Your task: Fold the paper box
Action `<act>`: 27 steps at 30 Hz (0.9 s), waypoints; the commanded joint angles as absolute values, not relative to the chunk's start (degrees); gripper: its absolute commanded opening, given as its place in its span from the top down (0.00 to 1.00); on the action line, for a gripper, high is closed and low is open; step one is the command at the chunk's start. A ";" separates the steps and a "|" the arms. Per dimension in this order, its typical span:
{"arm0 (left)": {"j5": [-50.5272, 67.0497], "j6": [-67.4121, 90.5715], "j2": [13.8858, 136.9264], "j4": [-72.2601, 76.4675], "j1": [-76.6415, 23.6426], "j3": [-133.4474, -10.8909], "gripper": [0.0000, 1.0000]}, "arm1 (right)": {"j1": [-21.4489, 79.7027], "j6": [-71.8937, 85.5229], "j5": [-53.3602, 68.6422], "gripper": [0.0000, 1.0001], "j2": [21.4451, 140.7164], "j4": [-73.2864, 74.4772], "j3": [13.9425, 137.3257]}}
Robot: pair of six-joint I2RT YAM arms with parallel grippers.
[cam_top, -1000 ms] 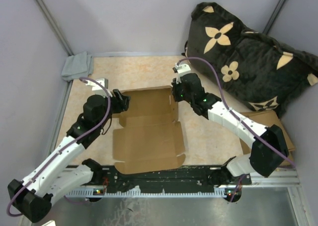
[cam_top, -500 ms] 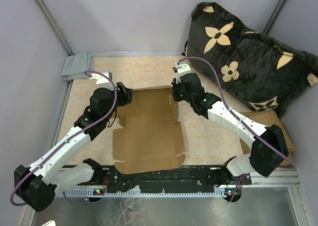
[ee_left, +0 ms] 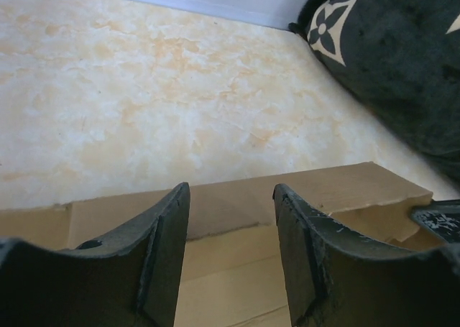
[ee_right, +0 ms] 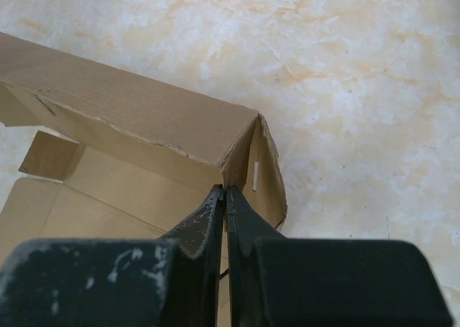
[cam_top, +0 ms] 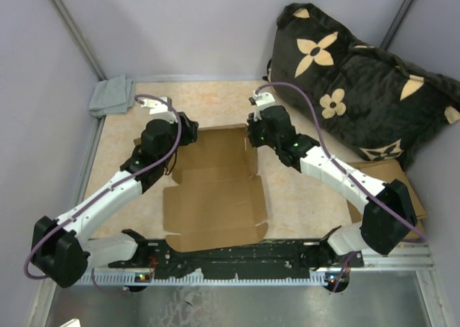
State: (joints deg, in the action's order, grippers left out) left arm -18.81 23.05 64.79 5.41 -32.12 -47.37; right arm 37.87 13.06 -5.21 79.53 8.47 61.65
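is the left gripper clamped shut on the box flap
No, the left gripper is open in its wrist view, the paper box edge showing between its fingers.

We note pale grey walls (cam_top: 215, 25) around a beige marbled tabletop (cam_top: 208, 100); grey cloth (cam_top: 111, 95) far-left corner, dark flower-patterned cushion (cam_top: 359, 83) far right.

Fixed overhead camera looks down on the whole table (cam_top: 215, 100) from its near edge — both wrist cameras, low and close, face the far wall of the paper box (cam_top: 215, 197).
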 commanded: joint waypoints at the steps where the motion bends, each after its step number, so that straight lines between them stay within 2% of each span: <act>1: -20.39 19.57 67.45 14.76 -32.35 -46.61 0.44 | 38.50 12.38 -2.27 0.96 80.34 5.74 62.49; 13: -18.74 17.42 75.80 15.10 -32.26 -49.59 0.46 | 38.56 10.44 0.71 0.90 79.95 7.63 62.08; 24: -18.04 16.81 79.09 12.99 -32.28 -51.51 0.50 | 38.50 8.07 3.02 0.64 76.78 9.02 61.48; 27: -18.42 16.82 79.92 12.41 -32.26 -52.06 0.50 | 38.45 7.76 0.90 0.54 74.75 9.00 60.62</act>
State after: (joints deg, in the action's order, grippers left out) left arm -18.85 17.52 78.91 13.30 -32.12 -49.78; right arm 37.87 9.28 2.26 79.20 9.56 61.36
